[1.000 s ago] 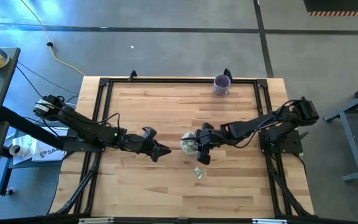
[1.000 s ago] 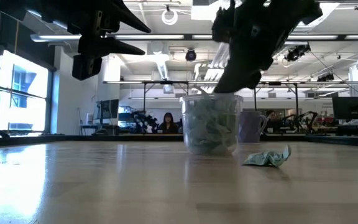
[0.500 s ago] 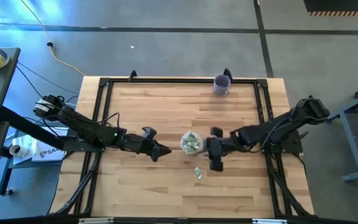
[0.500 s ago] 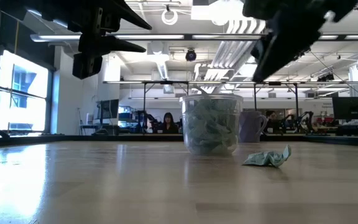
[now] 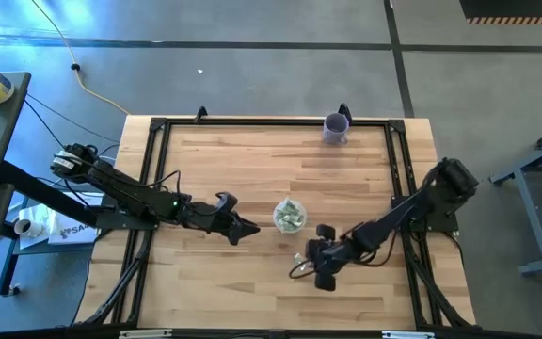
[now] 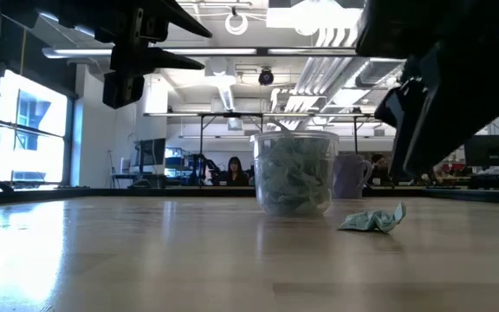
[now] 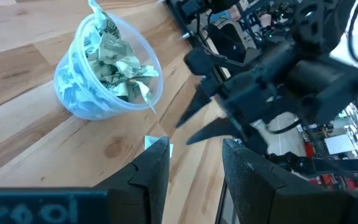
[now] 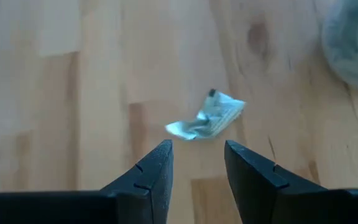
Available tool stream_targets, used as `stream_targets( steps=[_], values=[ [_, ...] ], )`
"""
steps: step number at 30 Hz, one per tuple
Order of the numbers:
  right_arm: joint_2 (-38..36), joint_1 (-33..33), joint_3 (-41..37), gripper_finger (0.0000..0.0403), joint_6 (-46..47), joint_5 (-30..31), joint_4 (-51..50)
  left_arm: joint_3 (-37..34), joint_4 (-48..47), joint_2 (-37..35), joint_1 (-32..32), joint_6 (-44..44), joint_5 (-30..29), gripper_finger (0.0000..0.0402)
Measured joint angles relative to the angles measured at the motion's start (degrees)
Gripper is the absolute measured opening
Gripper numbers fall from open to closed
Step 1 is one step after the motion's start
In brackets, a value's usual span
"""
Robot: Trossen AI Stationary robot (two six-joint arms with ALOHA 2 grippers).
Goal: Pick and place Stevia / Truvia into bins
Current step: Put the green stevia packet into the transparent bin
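Observation:
A clear plastic cup, the bin, stands at the table's middle, filled with crumpled pale green sachets. One loose crumpled sachet lies on the wood nearer the front edge. My right gripper hangs open above this sachet, a little to its right, with nothing between its fingers; it is tilted down. My left gripper waits open in the air left of the cup, pointing at it.
A purple mug stands at the table's far edge. A black frame runs along the table's sides. Bare wood lies left of and in front of the cup.
My right gripper has left the cup's rim, swung toward the table's right and then toward the near edge, sinking a little, and now hangs over the loose sachet. The cup and the sachet have stayed where they were.

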Motion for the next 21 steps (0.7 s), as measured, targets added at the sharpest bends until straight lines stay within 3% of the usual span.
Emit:
stream_targets(
  steps=[9, 17, 21],
  values=[
    [3.5, 0.8, 0.0, 0.0143, 5.7, 8.3, 4.9, 0.0, 0.0, 0.0, 0.0, -0.1, 3.4, 0.0182],
    [8.7, 0.7, 0.0, 0.0232, 10.7, 7.2, 9.4, 0.0, 0.1, 0.0, 0.0, -0.1, 3.4, 0.0182],
    [9.7, 0.6, 0.0, 0.0255, 9.1, 10.1, 8.0, 0.0, 0.1, 0.0, 0.0, -1.1, 3.6, 0.0182]
  ],
)
